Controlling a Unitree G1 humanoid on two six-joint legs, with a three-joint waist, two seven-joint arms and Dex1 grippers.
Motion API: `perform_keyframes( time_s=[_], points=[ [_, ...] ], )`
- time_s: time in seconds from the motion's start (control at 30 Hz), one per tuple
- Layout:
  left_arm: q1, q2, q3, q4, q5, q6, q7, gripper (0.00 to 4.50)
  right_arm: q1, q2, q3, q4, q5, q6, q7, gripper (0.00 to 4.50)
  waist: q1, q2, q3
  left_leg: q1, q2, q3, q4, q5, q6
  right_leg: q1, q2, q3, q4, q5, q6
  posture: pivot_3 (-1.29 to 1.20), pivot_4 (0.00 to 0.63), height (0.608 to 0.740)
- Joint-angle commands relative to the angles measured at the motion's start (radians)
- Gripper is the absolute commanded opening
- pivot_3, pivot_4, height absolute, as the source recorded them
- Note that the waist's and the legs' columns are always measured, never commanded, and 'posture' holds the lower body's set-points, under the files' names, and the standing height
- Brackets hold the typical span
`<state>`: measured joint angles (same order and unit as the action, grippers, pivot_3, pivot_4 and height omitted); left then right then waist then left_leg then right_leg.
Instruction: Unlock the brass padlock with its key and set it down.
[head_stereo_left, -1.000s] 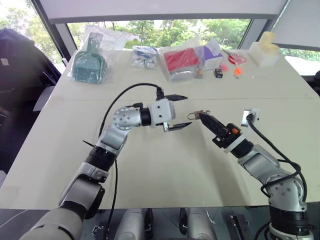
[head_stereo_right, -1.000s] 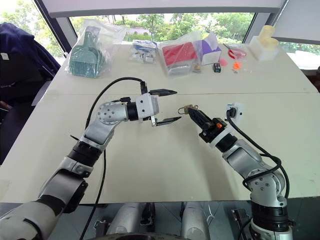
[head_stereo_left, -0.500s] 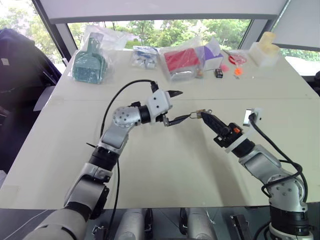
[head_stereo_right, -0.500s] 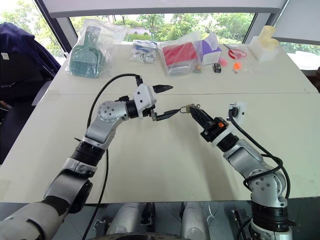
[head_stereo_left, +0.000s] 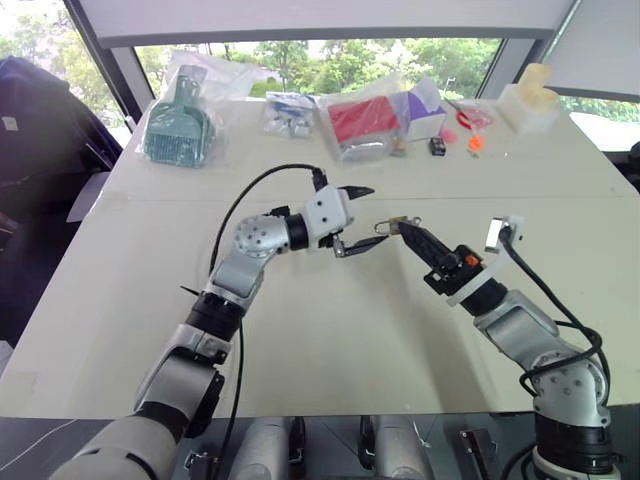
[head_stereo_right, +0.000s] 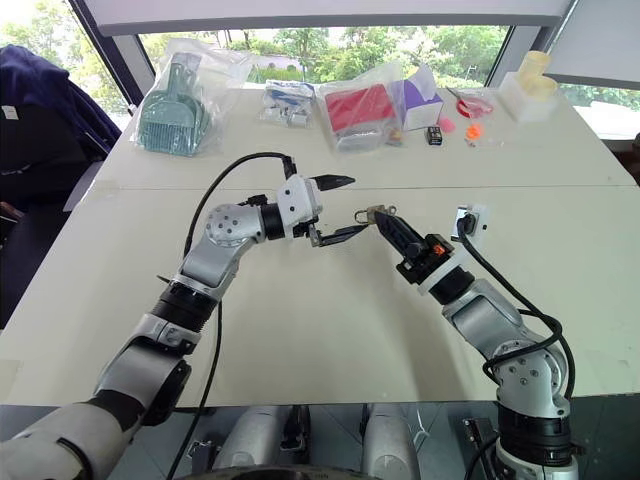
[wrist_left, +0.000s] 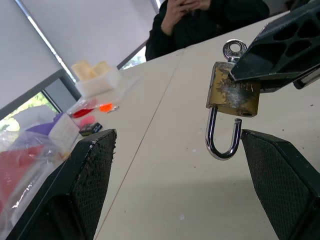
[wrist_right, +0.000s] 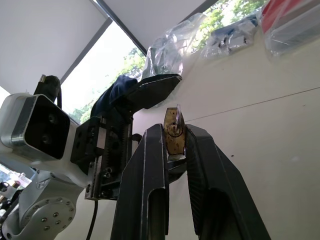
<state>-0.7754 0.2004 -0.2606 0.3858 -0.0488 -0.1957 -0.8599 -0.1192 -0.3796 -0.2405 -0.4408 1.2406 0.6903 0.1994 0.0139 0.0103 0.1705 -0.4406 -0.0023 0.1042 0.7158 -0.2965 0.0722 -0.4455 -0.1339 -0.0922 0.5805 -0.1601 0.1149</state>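
The brass padlock (wrist_left: 232, 93) hangs in the air over the middle of the table (head_stereo_left: 330, 330), pinched at its body by my right gripper (head_stereo_left: 402, 228), which is shut on it. A key with a round silver head (wrist_left: 234, 50) sticks out of the body's end opposite the shackle. One leg of the silvery shackle (wrist_left: 222, 142) looks clear of the body. My left gripper (head_stereo_left: 362, 217) stands open and level right beside the padlock, its fingers (wrist_left: 95, 170) on either side of it and not touching. The padlock (wrist_right: 174, 132) also shows between the right fingers.
Along the table's far edge lie a bagged teal scoop (head_stereo_left: 178, 125), a bagged red box (head_stereo_left: 360, 120), a purple box (head_stereo_left: 425, 110), a small black box (head_stereo_left: 437, 146), orange bits (head_stereo_left: 473, 142) and a cream block (head_stereo_left: 530, 100). A person in dark clothes (wrist_left: 210, 20) sits beyond the table.
My left gripper tipped briefly and settled almost where it was, still open beside the padlock. The right gripper has kept still with the padlock.
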Motion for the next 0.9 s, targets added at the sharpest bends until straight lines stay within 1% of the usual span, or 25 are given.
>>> perform_keyframes(
  time_s=[0.03,0.27,0.63,0.9],
  points=[
    [-0.054,-0.019,0.010,0.036,0.017,-0.054,0.029,4.11,0.008,0.001,-0.007,-0.066,0.038,0.000,0.000,0.07,0.000,0.000,0.000,0.000,0.000,0.000,0.000,0.000,0.000,0.000,0.000,0.000,0.000,0.000,0.000,0.00,0.150,0.735],
    [-0.096,-0.035,0.029,0.104,0.026,-0.099,0.077,4.11,0.022,0.000,0.001,-0.077,0.045,-0.001,-0.010,0.07,-0.001,0.000,0.000,0.000,0.000,0.000,0.000,0.000,0.000,0.000,0.000,0.000,0.000,0.000,0.000,0.00,0.150,0.735],
    [-0.078,-0.020,0.027,0.124,0.067,-0.142,0.138,4.11,0.018,0.006,0.014,-0.066,0.038,-0.004,-0.018,0.07,-0.001,0.000,0.000,0.000,0.000,0.000,0.000,0.000,0.000,0.000,0.000,0.000,0.000,0.000,0.000,0.00,0.150,0.735],
    [-0.080,-0.028,0.025,0.142,0.077,-0.166,0.167,4.11,0.021,0.003,0.018,-0.067,0.040,-0.002,-0.016,0.07,0.000,0.000,0.000,0.000,0.000,0.000,0.000,0.000,0.000,0.000,0.000,0.000,0.000,0.000,0.000,0.00,0.150,0.735]
  ],
)
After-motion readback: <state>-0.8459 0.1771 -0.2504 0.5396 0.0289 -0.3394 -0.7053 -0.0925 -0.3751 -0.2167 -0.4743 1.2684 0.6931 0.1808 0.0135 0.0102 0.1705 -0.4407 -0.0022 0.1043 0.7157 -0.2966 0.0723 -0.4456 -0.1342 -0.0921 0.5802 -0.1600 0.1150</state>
